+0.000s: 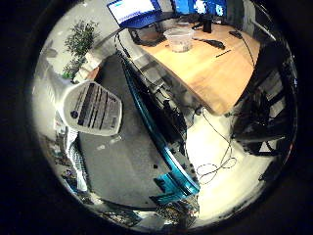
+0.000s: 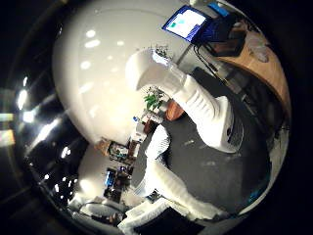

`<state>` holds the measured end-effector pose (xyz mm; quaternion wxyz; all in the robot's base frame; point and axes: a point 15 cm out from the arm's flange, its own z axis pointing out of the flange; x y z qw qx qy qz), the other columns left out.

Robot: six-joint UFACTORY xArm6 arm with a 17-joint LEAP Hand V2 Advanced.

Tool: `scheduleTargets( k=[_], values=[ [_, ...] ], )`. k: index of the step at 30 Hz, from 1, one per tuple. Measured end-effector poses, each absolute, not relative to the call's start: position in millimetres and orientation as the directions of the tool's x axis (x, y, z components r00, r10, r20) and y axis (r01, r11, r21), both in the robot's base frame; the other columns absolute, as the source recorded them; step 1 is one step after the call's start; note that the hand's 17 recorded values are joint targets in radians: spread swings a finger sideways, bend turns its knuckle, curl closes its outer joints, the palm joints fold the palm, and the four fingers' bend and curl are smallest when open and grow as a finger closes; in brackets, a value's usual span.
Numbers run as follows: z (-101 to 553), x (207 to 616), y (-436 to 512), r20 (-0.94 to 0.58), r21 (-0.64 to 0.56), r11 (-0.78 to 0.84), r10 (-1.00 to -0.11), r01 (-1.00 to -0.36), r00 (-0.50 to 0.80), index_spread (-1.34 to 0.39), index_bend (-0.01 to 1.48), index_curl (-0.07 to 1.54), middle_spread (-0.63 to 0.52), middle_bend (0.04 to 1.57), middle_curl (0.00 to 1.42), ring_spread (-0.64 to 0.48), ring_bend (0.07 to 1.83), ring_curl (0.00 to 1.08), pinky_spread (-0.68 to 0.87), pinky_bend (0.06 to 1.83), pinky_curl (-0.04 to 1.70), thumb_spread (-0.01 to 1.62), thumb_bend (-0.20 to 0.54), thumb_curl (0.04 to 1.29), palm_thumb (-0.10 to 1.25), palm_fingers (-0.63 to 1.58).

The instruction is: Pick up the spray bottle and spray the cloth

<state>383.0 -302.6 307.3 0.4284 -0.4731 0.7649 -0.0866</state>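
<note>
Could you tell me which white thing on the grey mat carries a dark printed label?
The spray bottle: its broad side bears the dark label, whereas the rumpled cloth beside it is plain white.

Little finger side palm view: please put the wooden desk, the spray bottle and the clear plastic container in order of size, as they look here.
1. wooden desk
2. spray bottle, though it is near the camera, so it looks big
3. clear plastic container
</note>
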Motion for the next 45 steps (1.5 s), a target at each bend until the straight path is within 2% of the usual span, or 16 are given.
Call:
scheduleTargets(
  k=[33, 45],
  values=[
    [317.4, 446.7, -279.9, -0.631, -0.563, 0.515, -0.773, -0.646, -0.066, -0.16, 0.15, 0.24, 0.18, 0.24, 0.34, 0.17, 0.38, 0.27, 0.33, 0.42, 0.32, 1.12, -0.021, 0.26, 0.46, 0.04],
    [316.1, 458.2, -248.7, -0.662, -0.548, 0.494, -0.750, -0.675, -0.012, -0.14, 0.15, 0.24, 0.16, 0.32, 0.36, 0.16, 0.42, 0.27, 0.32, 0.41, 0.31, 1.11, -0.021, 0.25, 0.46, 0.16]
  ],
)
